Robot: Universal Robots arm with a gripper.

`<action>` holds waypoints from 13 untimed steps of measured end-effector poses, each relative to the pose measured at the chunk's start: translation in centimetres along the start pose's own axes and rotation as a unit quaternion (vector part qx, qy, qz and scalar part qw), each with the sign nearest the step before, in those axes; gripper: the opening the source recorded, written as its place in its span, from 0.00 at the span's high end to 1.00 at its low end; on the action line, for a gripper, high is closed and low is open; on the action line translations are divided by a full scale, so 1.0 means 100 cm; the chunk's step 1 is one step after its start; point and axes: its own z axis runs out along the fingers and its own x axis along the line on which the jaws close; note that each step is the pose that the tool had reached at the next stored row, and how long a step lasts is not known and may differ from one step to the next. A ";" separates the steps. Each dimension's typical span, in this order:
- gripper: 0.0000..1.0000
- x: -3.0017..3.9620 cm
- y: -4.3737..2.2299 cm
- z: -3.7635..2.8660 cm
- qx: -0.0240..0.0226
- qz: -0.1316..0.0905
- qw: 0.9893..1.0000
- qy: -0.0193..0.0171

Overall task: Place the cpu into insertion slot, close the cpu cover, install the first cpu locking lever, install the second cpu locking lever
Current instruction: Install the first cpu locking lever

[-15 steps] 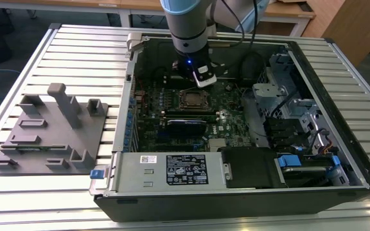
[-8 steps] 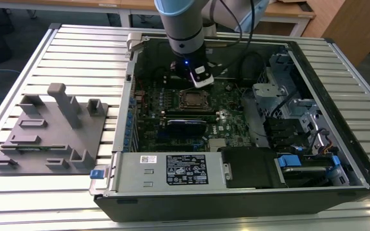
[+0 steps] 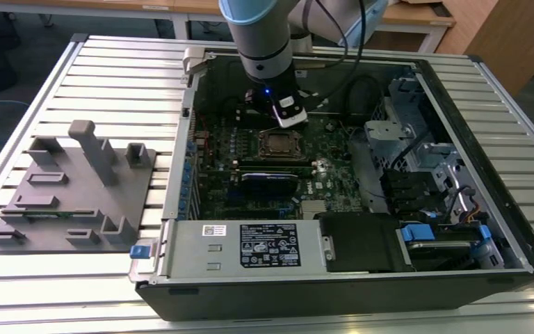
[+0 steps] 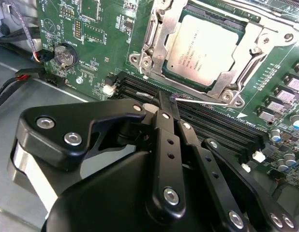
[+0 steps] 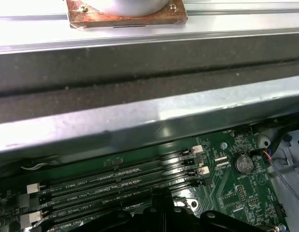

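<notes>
The cpu (image 4: 202, 46) lies flat in the insertion slot (image 3: 279, 144), its pale metal face showing through the square cut-out of the cpu cover (image 4: 161, 46), which lies down around it. A thin wire locking lever (image 4: 202, 100) runs along the socket side nearest the memory slots. My gripper (image 4: 168, 101) is shut, and its fingertips (image 4: 161, 104) sit at the free end of that lever, touching or almost touching it. In the exterior view my gripper (image 3: 290, 120) hangs just behind the socket, inside the open computer case.
Long black memory slots (image 4: 222, 125) lie between my gripper and the socket. A coin battery (image 4: 65, 54) and loose cables sit beside it. The power supply box (image 3: 267, 245) stands at the case front, a drive cage (image 3: 406, 139) at the exterior view's right, and a grey fixture (image 3: 72, 188) on the table at its left.
</notes>
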 end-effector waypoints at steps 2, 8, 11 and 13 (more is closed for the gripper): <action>0.90 0.0012 -0.0004 -0.0004 0.000 0.000 1.000 0.000; 0.90 0.0065 -0.0024 -0.0017 -0.003 0.001 1.000 -0.001; 0.90 0.0081 -0.0036 -0.0015 -0.004 0.000 1.000 -0.002; 0.90 0.0093 -0.0044 -0.0008 -0.004 0.000 1.000 -0.003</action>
